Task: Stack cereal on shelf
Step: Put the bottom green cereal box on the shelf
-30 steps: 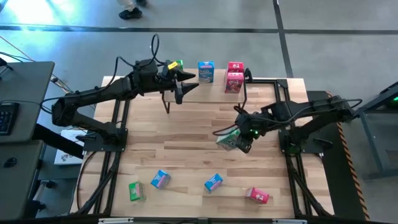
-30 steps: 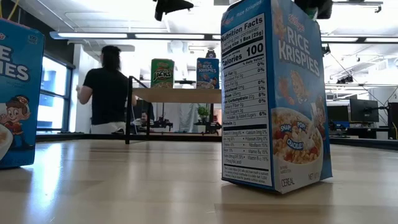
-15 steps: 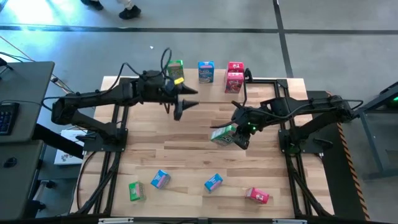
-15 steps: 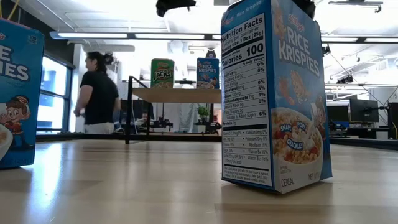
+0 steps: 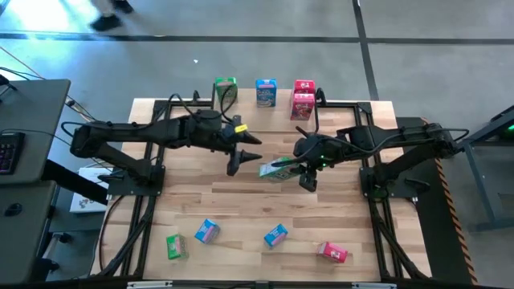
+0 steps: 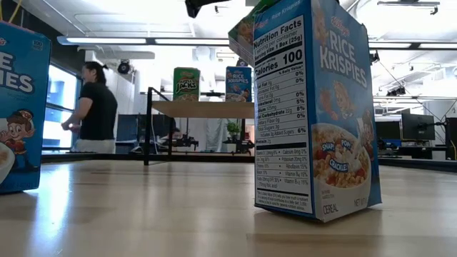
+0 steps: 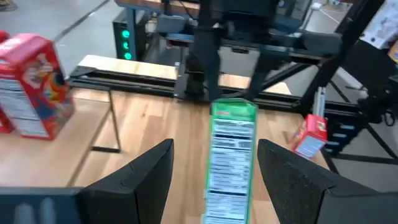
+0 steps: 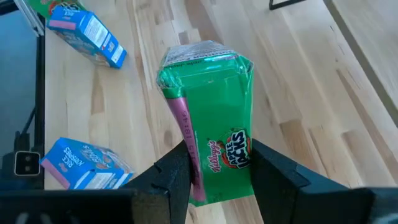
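My right gripper [image 5: 303, 170] is shut on a green cereal box [image 5: 277, 170], which it carries over the middle of the table. My left gripper [image 5: 243, 154] is open just to the box's left and points at the box's free end; in the left wrist view its fingers [image 7: 149, 180] frame the green cereal box [image 7: 231, 155] without touching it. The shelf [image 6: 203, 108] stands at the far edge. On it are a green box [image 5: 226, 88], a blue box [image 5: 266, 92] and two stacked red boxes [image 5: 303, 100]. My right gripper pinches the green box between its two fingers [image 8: 273, 177], on the two broad faces [image 8: 189, 180] near the end by the wrist. The fingers slant down from the table's right. The box is clear of the table, slanting down, its free end [image 8: 205, 59] toward the left gripper.
Loose boxes lie along the near edge: a green one [image 5: 176, 246], two blue ones [image 5: 207, 231] [image 5: 275, 235] and a red one [image 5: 332, 252]. A blue box [image 6: 318, 107] looms close in the low view. A person [image 6: 91, 107] walks in the room beyond the table.
My left gripper has swung away from the shelf toward the table's middle and a little down, ending beside the green box. My right gripper has rolled and tipped up, turning the green box so its free end slants down toward the left gripper.
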Robot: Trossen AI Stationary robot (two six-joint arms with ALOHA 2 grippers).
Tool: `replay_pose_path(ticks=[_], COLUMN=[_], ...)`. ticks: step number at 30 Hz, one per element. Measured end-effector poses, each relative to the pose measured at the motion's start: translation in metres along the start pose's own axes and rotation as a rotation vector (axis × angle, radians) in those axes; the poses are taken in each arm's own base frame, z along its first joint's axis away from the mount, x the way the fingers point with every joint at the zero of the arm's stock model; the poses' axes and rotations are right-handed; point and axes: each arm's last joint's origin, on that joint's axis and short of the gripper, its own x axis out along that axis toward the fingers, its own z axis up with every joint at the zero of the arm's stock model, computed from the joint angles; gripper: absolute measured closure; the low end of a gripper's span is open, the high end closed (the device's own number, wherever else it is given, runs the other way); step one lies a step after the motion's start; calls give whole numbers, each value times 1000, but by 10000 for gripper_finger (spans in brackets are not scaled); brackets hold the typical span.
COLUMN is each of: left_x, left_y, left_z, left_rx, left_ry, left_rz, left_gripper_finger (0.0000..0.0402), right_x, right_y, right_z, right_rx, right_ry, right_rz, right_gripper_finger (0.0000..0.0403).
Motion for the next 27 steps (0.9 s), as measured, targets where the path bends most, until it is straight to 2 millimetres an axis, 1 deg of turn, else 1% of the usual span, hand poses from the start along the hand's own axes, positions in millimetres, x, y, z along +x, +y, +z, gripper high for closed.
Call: replay_pose_path(ticks=[7,15,17,24,27], left_x=[13,38,44,57,58], left_y=[-12,-21,-23,-22,-22], left_z=[-8,-24,-26,-35,-35], left_rx=[-15,-7,-3,-23,-22], left_ry=[37,108,103,135,133], left_rz=[-31,-53,-60,-54,-55], left_gripper_finger=[178,178,178,178,178], right_x=[0,0,0,0,0], right_y=[0,1,1,1,1], right_z=[1,3,3,3,2], right_rx=[0,0,2,3,7], right_ry=[-6,-29,-30,-26,-21], right_rz=[3,10,8,13,13], right_gripper_finger=[265,265,265,265,265])
